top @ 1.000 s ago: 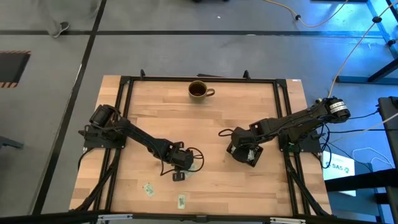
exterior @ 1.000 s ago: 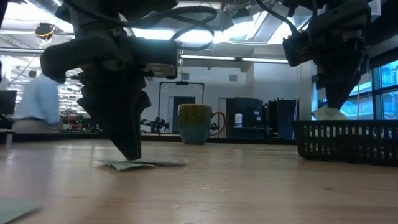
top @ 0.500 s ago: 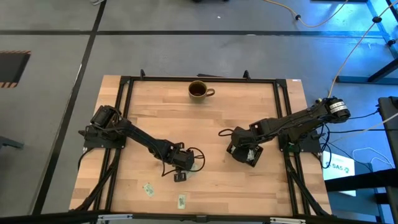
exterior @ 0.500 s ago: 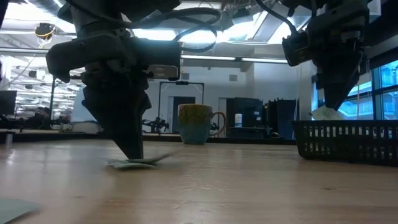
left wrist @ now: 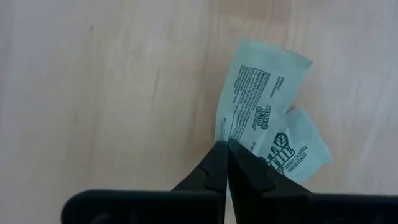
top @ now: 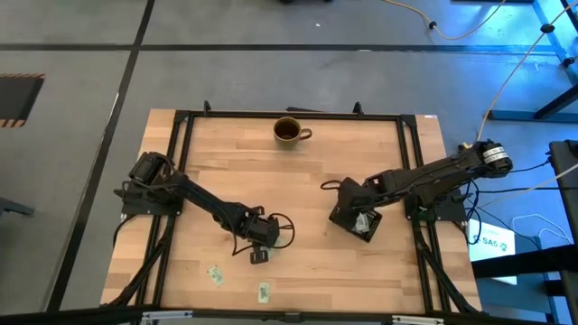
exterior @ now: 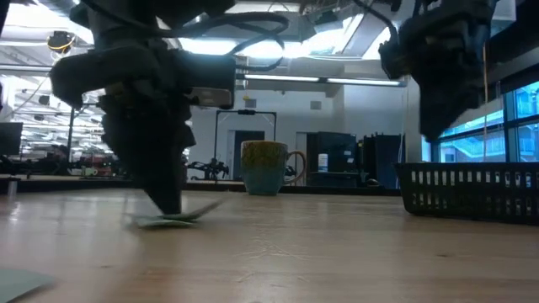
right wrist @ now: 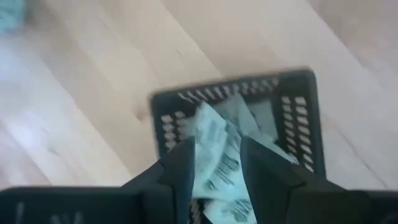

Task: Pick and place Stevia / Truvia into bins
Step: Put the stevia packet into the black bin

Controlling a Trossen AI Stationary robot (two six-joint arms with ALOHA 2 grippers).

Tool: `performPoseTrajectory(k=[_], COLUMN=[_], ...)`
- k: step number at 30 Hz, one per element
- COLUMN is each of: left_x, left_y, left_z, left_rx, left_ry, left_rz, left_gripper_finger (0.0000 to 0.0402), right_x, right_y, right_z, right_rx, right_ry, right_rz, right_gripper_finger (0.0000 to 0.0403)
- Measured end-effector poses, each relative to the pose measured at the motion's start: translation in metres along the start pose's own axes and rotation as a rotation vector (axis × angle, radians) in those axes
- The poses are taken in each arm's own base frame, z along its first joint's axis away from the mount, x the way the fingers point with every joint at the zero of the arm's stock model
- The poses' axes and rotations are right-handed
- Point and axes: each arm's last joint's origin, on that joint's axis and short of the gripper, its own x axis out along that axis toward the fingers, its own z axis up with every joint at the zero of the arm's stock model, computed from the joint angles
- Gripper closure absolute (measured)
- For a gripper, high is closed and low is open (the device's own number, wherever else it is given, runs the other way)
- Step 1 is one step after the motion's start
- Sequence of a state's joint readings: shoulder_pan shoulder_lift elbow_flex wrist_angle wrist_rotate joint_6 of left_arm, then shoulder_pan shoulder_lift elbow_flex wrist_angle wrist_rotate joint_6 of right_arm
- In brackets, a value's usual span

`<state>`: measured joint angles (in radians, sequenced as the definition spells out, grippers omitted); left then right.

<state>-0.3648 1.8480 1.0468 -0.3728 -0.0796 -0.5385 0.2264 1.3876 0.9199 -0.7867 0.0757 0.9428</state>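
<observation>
High view. The left gripper is low over the worktop near its centre, with a pale sachet edge just at its 3 o'clock. Two more sachets lie apart toward 7 o'clock of the worktop, near its front edge. The right gripper hangs over the bin, which sits toward 3 o'clock. A brown mug stands at 12 o'clock, well apart from both arms.

Low view. The left gripper points straight down with its tip touching a flat sachet on the worktop. The bin shows at the right, and the right gripper's body hangs above it, its tips in view.

Left wrist view. The fingers are pressed together at the edge of two overlapping green-and-white sachets; whether paper is caught between them cannot be told.

Right wrist view. The fingers stand part-spread, holding nothing above the bin, which already holds sachets.

Handling. The sachets appear light, thin and limp, likely to slide or buckle; a pinch at a raised edge or corner seems best, taking one only.
</observation>
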Motion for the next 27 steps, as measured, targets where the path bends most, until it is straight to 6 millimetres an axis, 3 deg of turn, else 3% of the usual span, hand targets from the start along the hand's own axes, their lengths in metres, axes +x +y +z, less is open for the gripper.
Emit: performPoseTrajectory(k=[6, 17, 27], left_x=[-0.016, -0.024, -0.035], left_y=[0.003, -0.001, 0.011], left_z=[0.007, 0.029, 0.059], left_rx=[-0.015, -0.177, -0.344], left_ry=[-0.088, -0.359, -0.634], left_rz=[0.038, 0.053, 0.080], left_gripper_finger=[0.0399, 0.0399, 0.0398], right_x=[-0.013, -0.022, -0.024], right_y=[0.007, 0.028, 0.030], right_z=[0.006, 0.023, 0.027], right_rx=[0.010, 0.032, 0.055], right_ry=[-0.104, -0.280, -0.362], right_rz=[0.123, 0.361, 0.359], right_gripper_finger=[0.0272, 0.0272, 0.0272])
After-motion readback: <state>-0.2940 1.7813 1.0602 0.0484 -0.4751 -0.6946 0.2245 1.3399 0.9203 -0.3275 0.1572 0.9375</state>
